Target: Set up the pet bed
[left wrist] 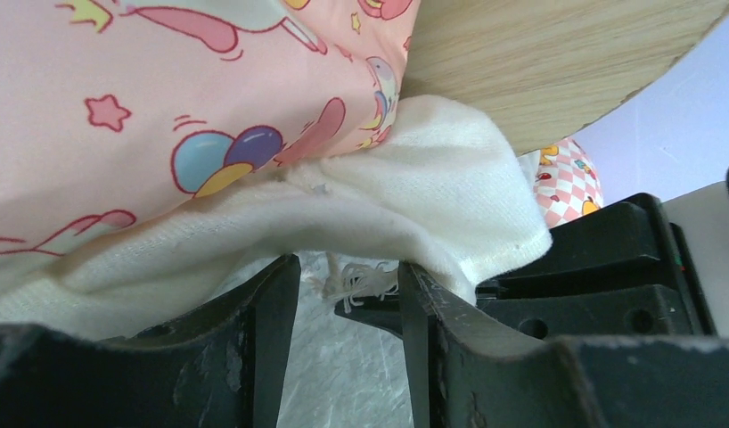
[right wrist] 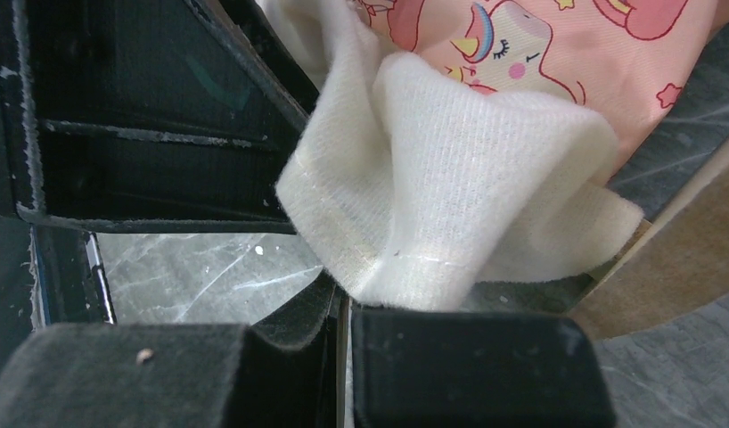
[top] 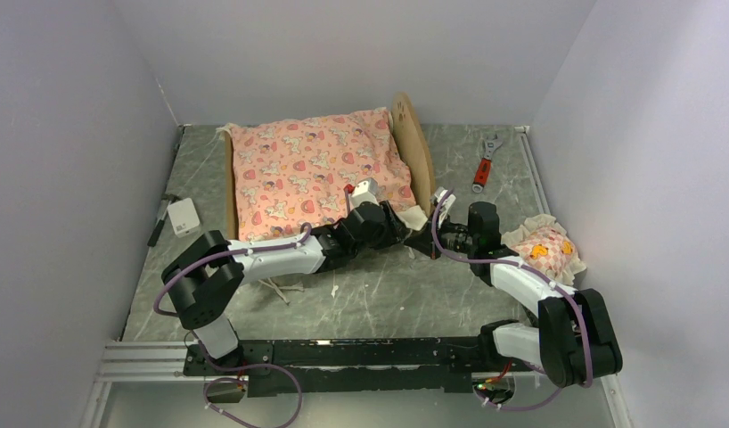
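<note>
Pink mattress [top: 312, 169] is in the bed frame [top: 413, 143]; pillow [top: 546, 250] at 3 o'clock not yet on. My right gripper [right wrist: 343, 308] pinches the mattress corner, left gripper [left wrist: 346, 272] fingers apart.

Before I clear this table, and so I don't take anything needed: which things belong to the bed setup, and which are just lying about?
Belongs to the job: pet bed, pink mattress, frilled pillow.
Just lying about: red-handled wrench, white box, dark-handled hammer.
</note>
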Robot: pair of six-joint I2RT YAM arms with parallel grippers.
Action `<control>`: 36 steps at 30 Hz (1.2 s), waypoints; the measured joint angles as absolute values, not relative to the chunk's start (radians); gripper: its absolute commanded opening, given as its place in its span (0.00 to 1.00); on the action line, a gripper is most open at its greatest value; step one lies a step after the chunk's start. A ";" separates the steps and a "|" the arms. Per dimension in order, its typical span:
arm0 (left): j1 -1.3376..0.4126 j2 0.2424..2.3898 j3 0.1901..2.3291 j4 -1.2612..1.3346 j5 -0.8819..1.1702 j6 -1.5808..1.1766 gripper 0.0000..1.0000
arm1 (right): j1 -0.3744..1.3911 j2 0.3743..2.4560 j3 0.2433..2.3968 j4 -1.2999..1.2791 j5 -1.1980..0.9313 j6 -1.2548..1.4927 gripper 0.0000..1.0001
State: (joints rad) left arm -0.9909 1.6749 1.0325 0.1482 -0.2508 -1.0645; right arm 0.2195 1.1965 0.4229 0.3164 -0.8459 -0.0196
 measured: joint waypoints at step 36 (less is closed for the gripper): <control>-0.991 1.711 1.025 0.207 -0.193 -1.140 0.00 | 0.230 1.158 0.397 0.323 -0.796 -0.008 0.16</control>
State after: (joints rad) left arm -0.9909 1.7115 1.0248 0.2073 -0.1928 -1.1397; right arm 0.2302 1.1576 0.3969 0.3225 -0.7959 -0.0082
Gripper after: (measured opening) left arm 0.010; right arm 0.076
